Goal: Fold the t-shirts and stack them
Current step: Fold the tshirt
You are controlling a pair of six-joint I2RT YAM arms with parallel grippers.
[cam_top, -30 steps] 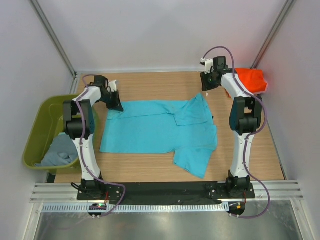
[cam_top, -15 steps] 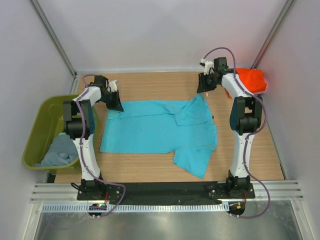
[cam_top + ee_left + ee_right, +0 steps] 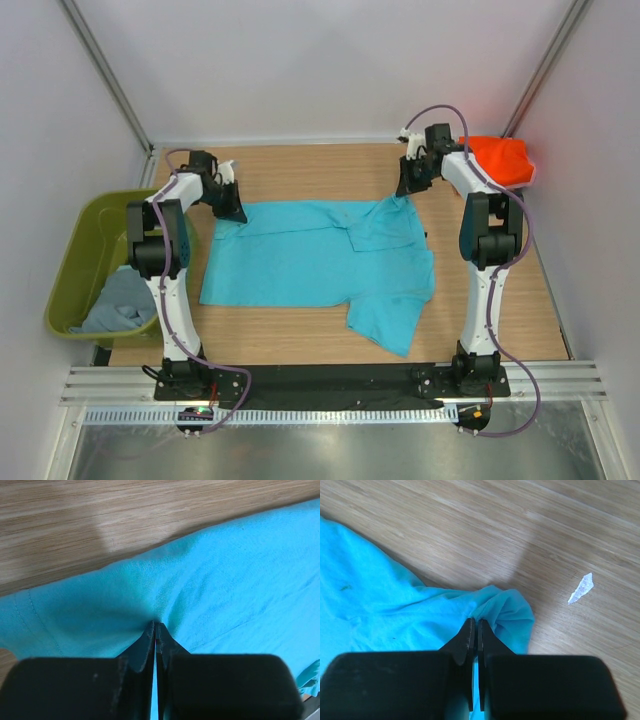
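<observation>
The right gripper (image 3: 406,188) has moved a little toward the turquoise shirt (image 3: 310,255) and has closed its jaws. It now pinches the far right corner of the cloth, which bunches at the tips. The left gripper (image 3: 234,208) is clamped on the far left edge of the same shirt. This shirt lies spread on the wooden table (image 3: 300,165), between the two arms. An orange-red shirt (image 3: 500,158) lies in the far right corner. A grey-blue shirt (image 3: 112,300) is inside the green bin (image 3: 70,250) at the left.
</observation>
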